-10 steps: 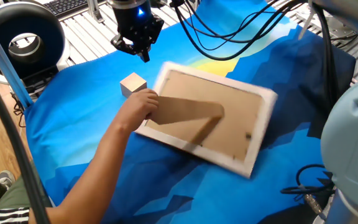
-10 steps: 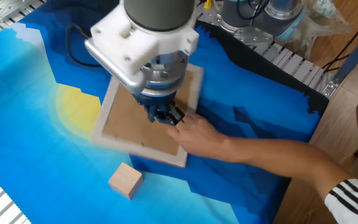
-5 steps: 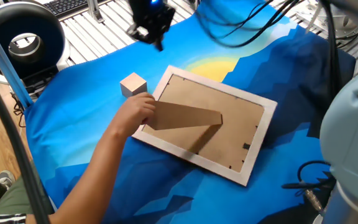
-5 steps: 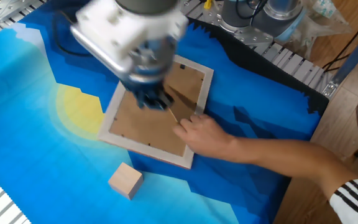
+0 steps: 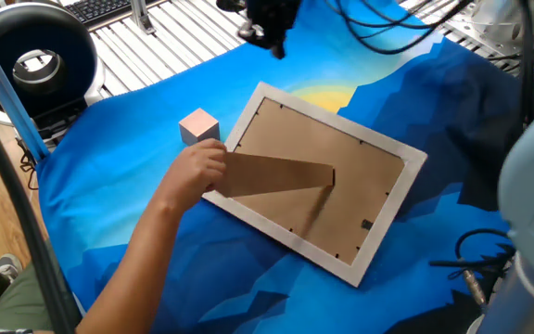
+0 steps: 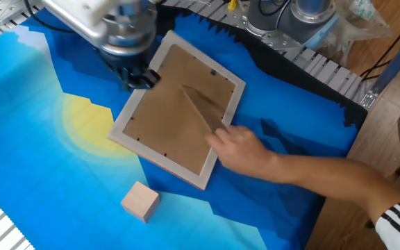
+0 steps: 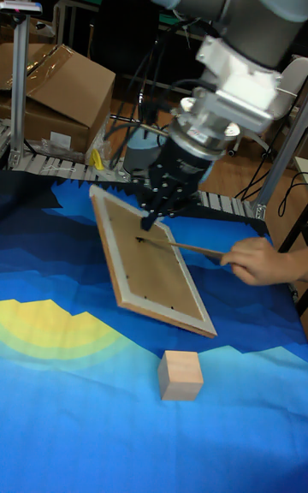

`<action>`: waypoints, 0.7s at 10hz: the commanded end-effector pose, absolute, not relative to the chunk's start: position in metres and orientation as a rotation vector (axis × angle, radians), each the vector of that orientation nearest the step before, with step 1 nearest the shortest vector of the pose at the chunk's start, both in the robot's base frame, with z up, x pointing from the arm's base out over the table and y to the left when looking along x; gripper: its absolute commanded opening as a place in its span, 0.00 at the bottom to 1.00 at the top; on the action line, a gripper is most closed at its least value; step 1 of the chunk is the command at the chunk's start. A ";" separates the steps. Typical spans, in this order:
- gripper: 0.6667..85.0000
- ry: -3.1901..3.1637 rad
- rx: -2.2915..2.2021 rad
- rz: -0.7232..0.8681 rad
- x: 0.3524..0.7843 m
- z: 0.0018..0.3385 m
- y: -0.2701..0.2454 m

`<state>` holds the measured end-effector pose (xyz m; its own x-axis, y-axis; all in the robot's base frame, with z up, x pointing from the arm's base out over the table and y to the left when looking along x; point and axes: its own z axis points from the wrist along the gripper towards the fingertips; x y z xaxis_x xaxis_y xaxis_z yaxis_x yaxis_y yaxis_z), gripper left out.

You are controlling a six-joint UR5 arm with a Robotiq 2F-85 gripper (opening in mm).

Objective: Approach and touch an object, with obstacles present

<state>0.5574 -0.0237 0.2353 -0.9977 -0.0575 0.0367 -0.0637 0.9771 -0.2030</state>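
Note:
The object, a small pale wooden cube (image 5: 198, 125) (image 6: 140, 201) (image 7: 180, 375), sits on the blue cloth beside the near corner of the obstacles. These are a flat light-wood board (image 5: 327, 199) (image 6: 176, 114) (image 7: 154, 266) and a thin brown strip (image 5: 276, 173) (image 6: 203, 107) (image 7: 192, 247) propped off it. A person's hand (image 5: 197, 167) (image 6: 242, 149) (image 7: 257, 260) holds the strip's end. My gripper (image 5: 274, 44) (image 6: 139, 78) (image 7: 151, 219) hangs over the board's far edge, well away from the cube. Its fingers are together and hold nothing.
The person's forearm (image 6: 325, 180) reaches in across the cloth from the table's side. A black ring lamp (image 5: 33, 57) stands off the cloth's corner. Cables (image 5: 378, 28) trail from the arm. A cardboard box (image 7: 60, 95) sits behind the table.
My gripper has moved from over the board's middle to the board's far edge. The hand has turned and shifted the board above the cloth. The cube has stayed put.

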 end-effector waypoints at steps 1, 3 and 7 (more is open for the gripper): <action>0.00 -3.137 0.085 0.276 0.552 0.212 -0.053; 0.00 -3.148 0.084 0.236 0.554 0.200 -0.054; 0.00 -3.156 0.046 0.115 0.561 0.181 -0.036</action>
<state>0.5572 -0.0436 0.1934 -0.9990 -0.0437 -0.0068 -0.0426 0.9917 -0.1215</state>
